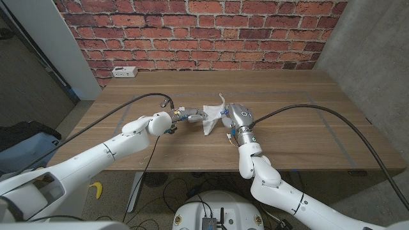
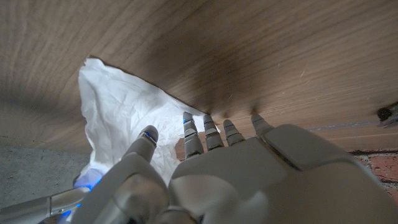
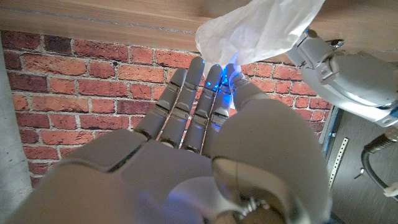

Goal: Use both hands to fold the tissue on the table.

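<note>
The white crumpled paper tissue [image 1: 211, 117] lies near the middle of the brown wooden table [image 1: 307, 96], and one corner of it is lifted up. The left hand [image 1: 190, 115] is just beside the tissue on its left side; its fingertips [image 2: 194, 127] rest on the tissue's edge, but I cannot tell whether they pinch it. The right hand [image 1: 238, 117] is on the other side of the tissue, and its fingers [image 3: 214, 84] are pressed together on a raised part of the tissue.
</note>
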You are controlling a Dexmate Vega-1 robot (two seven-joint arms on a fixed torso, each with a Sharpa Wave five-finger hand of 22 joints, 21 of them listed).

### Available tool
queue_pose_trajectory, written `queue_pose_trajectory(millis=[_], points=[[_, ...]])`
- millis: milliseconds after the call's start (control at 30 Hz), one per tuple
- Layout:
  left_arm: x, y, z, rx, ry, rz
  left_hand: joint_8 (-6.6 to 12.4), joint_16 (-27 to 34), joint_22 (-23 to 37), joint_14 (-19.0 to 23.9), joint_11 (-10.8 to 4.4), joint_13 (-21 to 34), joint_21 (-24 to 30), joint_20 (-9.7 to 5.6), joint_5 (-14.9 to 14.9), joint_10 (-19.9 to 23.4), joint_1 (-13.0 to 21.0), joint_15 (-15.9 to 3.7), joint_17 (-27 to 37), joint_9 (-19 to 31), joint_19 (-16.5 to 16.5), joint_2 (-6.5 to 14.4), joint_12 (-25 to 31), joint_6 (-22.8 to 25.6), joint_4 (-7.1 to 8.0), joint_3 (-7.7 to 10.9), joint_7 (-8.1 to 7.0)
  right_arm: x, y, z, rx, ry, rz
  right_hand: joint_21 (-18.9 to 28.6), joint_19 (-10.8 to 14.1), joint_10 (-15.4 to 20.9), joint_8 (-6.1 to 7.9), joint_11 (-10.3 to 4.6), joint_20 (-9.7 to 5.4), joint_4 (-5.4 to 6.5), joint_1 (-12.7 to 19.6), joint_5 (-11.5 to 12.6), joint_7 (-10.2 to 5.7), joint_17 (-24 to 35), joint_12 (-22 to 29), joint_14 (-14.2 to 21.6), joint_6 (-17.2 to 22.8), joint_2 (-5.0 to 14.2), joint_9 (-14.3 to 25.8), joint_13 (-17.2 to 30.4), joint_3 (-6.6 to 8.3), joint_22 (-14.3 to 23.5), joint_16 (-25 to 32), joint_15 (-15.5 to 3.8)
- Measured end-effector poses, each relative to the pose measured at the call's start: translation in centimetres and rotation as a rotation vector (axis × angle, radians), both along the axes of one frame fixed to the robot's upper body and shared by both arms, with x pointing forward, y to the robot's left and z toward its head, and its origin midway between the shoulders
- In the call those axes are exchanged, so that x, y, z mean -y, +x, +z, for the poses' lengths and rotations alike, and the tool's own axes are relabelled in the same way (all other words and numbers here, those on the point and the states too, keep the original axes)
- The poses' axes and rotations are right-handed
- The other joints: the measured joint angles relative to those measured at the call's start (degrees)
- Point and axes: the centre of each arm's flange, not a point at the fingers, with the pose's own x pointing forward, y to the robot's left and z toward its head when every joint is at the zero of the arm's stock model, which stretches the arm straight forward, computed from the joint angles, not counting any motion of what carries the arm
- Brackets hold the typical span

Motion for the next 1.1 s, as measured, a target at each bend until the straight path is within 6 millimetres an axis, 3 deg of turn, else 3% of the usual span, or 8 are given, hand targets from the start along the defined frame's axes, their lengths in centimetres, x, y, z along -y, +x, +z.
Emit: queue_pose_trajectory(millis=[500, 1100], points=[[0.1, 0.2, 0.2, -0.009, -0.001, 0.005, -0.01, 0.00, 0.00, 0.40, 0.00, 0.04, 0.04, 0.00, 0.00, 0.00, -0.23, 0.20, 0.16, -0.02, 0.00, -0.23, -0.01, -0.30, 0.25, -0.25, 0.29, -0.6, 0.0, 0.5, 0.003, -0.176, 0.062, 0.44, -1.48, -1.22, -0.01, -2.46, 0.24, -0.08, -0.64, -0.01, -2.14, -1.10, -0.45, 0.01, -0.10, -0.64, -0.62, 0.10, 0.10, -0.01, -3.08, 0.00], [0.2, 0.2, 0.0, -0.017, -0.007, 0.011, -0.06, 0.00, 0.00, 0.61, 0.20, 0.05, 0.04, 0.00, 0.00, 0.20, -0.45, 0.00, 0.15, 0.00, 0.00, -0.46, -0.07, -0.31, 0.25, -0.24, 0.28, -1.9, 0.5, 1.1, 0.009, -0.337, 0.129, 1.28, -2.27, -0.80, 0.20, -3.08, 0.22, -0.18, -0.63, 0.23, -2.65, -1.09, -1.36, -0.38, 0.00, -0.63, -1.17, -1.10, -1.16, -0.01, -5.44, -0.04]])
